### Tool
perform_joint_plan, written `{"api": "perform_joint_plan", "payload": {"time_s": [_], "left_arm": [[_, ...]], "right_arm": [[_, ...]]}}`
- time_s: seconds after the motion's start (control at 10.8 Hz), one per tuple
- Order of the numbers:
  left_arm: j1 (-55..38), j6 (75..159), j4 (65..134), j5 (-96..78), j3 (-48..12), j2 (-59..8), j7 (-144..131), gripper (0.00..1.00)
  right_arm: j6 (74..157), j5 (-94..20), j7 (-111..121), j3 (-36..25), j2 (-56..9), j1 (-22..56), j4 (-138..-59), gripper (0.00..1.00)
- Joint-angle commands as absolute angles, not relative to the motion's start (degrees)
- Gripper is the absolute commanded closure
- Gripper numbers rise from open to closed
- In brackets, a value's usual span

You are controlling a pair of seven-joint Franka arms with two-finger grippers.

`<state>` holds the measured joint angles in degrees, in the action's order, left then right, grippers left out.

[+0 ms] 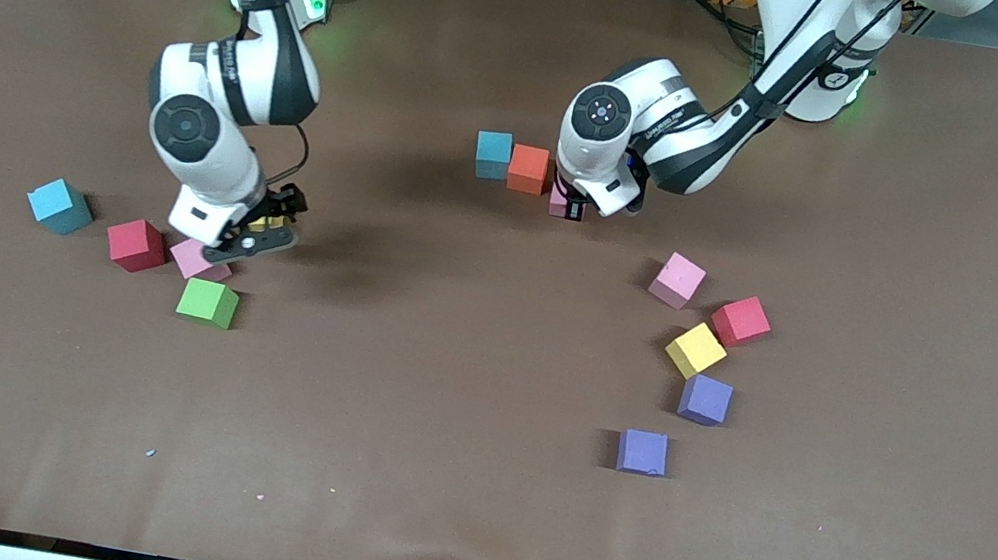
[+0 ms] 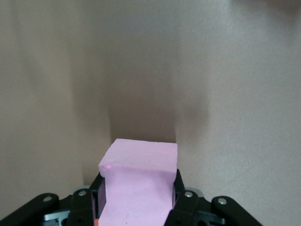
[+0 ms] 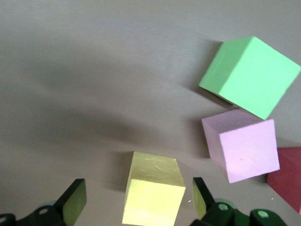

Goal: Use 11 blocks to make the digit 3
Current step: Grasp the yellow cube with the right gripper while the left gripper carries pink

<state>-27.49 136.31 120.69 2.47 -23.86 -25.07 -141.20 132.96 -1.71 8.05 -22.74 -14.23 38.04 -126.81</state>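
Front view: you see a brown table (image 1: 461, 507) with scattered matte blocks. Left gripper (image 1: 569, 206) clenches a pink block (image 2: 138, 181) beside the orange block (image 1: 529, 168); right gripper (image 3: 136, 202), released, hovers above a yellow block (image 3: 153, 194).

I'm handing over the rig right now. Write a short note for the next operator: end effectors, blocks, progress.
Left end effector: shut on a pink block, at the orange block beside the blue block.
Right end effector: open above a yellow block, not yet gripped.
Done: blue and orange in a row, pink arriving.
Left: eight loose blocks, including the green block, to build into the digit 3.
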Motion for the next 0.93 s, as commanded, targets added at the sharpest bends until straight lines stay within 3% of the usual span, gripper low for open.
{"api": "perform_joint_plan", "payload": {"time_s": [0.0, 0.28, 0.65, 0.74, 0.84], "left_arm": [[-28.74, 138.25, 122.25, 2.02, -23.82, -23.91, -144.57, 1.0], [-29.18, 138.43, 123.22, 2.02, -23.91, -23.73, -145.63, 1.0], [-30.06, 138.51, 123.31, 2.02, -23.91, -23.91, -146.07, 1.0], [-30.67, 138.43, 123.48, 2.02, -23.91, -23.82, -146.07, 1.0], [-30.85, 138.43, 123.75, 2.02, -23.91, -23.82, -146.16, 1.0]], "right_arm": [[139.71, -1.67, 4.58, -21.97, -12.92, 35.52, -132.69, 0.0], [145.88, -1.85, 3.08, -21.88, -13.18, 35.77, -137.54, 0.0], [146.51, -3.87, 2.72, -21.8, -13.88, 36.04, -138.87, 0.0], [146.43, -3.87, 2.72, -21.8, -14.32, 35.95, -138.87, 0.16], [146.51, -3.87, 2.72, -21.8, -14.85, 35.86, -138.87, 0.6]]}}
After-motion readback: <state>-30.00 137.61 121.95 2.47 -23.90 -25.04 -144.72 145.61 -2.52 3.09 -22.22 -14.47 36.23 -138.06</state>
